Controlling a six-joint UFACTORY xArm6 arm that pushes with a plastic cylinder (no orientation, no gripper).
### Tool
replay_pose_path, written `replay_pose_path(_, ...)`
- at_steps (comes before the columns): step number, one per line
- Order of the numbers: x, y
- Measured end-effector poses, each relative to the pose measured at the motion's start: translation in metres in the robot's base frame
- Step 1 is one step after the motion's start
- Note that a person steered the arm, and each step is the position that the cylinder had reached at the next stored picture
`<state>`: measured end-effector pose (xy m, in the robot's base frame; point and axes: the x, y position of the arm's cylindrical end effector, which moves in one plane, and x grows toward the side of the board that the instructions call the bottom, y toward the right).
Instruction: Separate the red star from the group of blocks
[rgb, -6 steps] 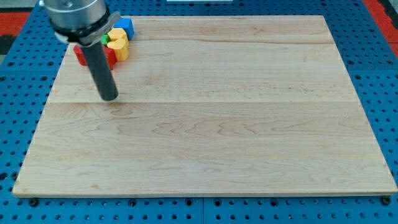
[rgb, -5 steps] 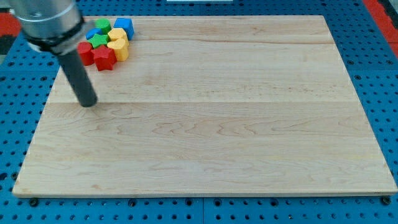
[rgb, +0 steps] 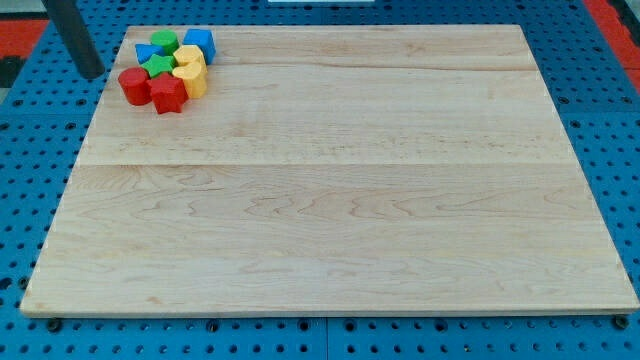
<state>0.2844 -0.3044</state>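
Observation:
The red star (rgb: 168, 94) lies at the front of a tight cluster in the board's top left corner. A round red block (rgb: 132, 85) touches its left side. Two yellow blocks (rgb: 190, 72) sit to its right. A green star (rgb: 157, 66) and another green block (rgb: 165, 42) lie behind it. A blue block (rgb: 200, 42) and a second blue block (rgb: 146, 50) are at the back. My tip (rgb: 90, 75) is off the board, left of the cluster, over the blue pegboard.
The wooden board (rgb: 330, 200) fills most of the view. A blue perforated base (rgb: 30, 150) surrounds it. Red patches show at the view's top corners (rgb: 615, 20).
My rod has moved left and back, from on the board below the cluster to off the board's left edge. The blocks have not moved.

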Motion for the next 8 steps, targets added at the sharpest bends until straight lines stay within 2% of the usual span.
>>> replay_pose_path(5,-0.002,0.008)
replay_pose_path(8,-0.012,0.043)
